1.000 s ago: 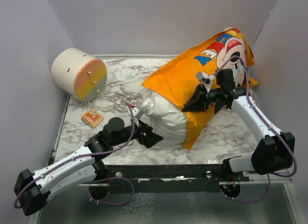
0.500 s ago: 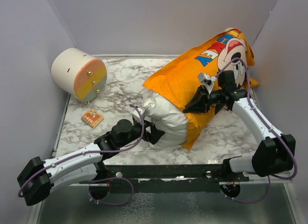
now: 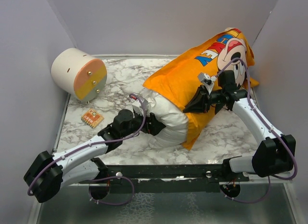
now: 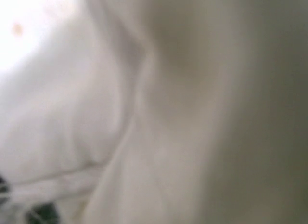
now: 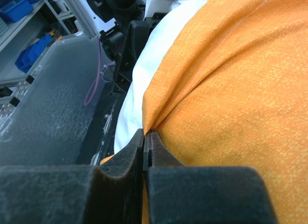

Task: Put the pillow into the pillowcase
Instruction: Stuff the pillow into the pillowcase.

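On the marbled worktop [image 3: 216, 137] the pillow [image 3: 168, 120] is lying half inside the pillowcase [image 3: 187, 74], its white end sticking out. The left claw [image 3: 156, 125] is pressing, spread wide, against that end; the right claw [image 3: 188, 106] is pinching the pillowcase's edge.

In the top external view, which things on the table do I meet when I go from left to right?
cream-and-orange cylinder → small orange tile → bare end of the pillow → pillowcase
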`<state>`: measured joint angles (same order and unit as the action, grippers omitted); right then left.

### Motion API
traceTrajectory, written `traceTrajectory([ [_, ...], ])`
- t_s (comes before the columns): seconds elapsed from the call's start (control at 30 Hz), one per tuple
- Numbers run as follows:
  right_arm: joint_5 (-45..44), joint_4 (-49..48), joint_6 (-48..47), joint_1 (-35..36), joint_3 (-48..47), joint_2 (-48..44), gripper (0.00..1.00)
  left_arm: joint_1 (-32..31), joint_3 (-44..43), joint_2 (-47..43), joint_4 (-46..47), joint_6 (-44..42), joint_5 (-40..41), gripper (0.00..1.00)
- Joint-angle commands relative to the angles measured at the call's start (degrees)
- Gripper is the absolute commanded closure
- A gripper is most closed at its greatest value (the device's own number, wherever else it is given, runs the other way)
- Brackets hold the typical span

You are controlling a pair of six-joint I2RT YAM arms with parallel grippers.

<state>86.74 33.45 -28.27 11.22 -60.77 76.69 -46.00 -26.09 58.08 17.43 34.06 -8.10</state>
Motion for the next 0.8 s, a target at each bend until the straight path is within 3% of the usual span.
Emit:
traceTrajectory([
  [0.0,0.52,1.06,1.09,-0.33,-2.18,0.20,0.99,2.47,-3.56,-0.82,0.63,1.01,-5.19,0.05],
  [0.17,-1.34,16.11,-9.31,-0.28,-12.10,5.62,1.00,3.80,-3.43,-1.60,2.29,2.48,-6.24,0.05],
  [0.23,-1.23,21.01,-12.46,-0.17,-15.52,7.50,0.99,3.81,-2.85,-0.14,7.35,4.36,-8.11,0.04],
  [0.33,-1.44,22.92,-12.32,0.48,-19.13,9.19,0.99,3.11,-2.27,5.00,19.38,8.67,-11.67,0.05],
  [0.4,-3.30,21.58,-9.74,2.80,-22.48,9.90,0.99,2.30,-4.98,9.35,21.18,7.87,-11.60,0.08],
  [0.47,-5.72,18.29,-5.51,6.47,-25.88,10.57,0.99,2.34,-8.52,13.90,21.30,6.91,-11.18,0.20],
  [0.5,-7.10,17.07,-3.89,8.59,-27.97,11.05,1.00,2.90,-10.42,15.82,21.40,6.98,-10.98,0.35],
  [0.57,-8.70,15.17,-1.10,12.61,-32.48,12.35,0.99,4.51,-13.03,19.62,24.77,9.45,-12.53,0.74],
  [0.6,-8.61,14.48,0.22,14.31,-34.63,13.22,1.00,5.24,-13.40,20.85,28.01,11.67,-13.54,0.86],
  [0.7,-7.08,12.12,3.90,16.75,-36.93,15.70,0.99,5.84,-12.29,22.40,37.48,17.42,-14.15,1.00],
  [0.77,-10.51,11.10,4.20,16.81,-34.05,16.00,0.99,5.84,-9.93,21.55,39.12,18.38,-12.88,1.00],
])
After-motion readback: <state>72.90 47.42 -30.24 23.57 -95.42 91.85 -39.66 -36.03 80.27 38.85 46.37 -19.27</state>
